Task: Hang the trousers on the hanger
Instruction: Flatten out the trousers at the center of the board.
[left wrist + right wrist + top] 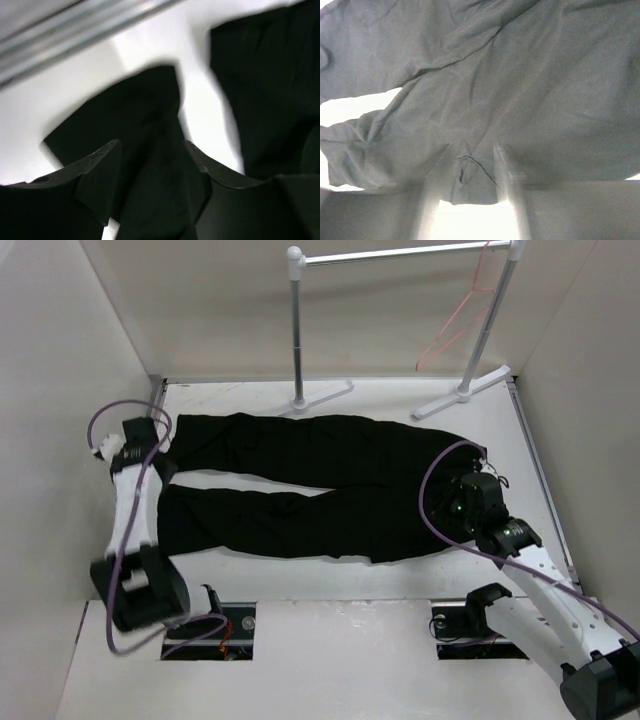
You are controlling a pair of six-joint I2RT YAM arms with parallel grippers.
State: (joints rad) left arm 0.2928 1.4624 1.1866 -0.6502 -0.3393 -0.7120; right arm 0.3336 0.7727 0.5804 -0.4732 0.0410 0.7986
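Black trousers [320, 480] lie flat along the bench [300, 578], with a robot gripper at each end.

The trousers' long axis runs left to right. The two leg ends point to the bench's left edge and the waist points to the right edge. The pink-red hanger [455, 325] hangs apart from them, on the rail of a white and silver rack [297, 330] at the far right corner. The left gripper [155, 440] sits over the leg ends, its fingers [97, 162] spread apart above one cuff, gripping nothing. The right gripper [468, 490] is at the waist, its fingers [502, 165] on either side of the waist edge. Whether they pinch the cloth cannot be told.
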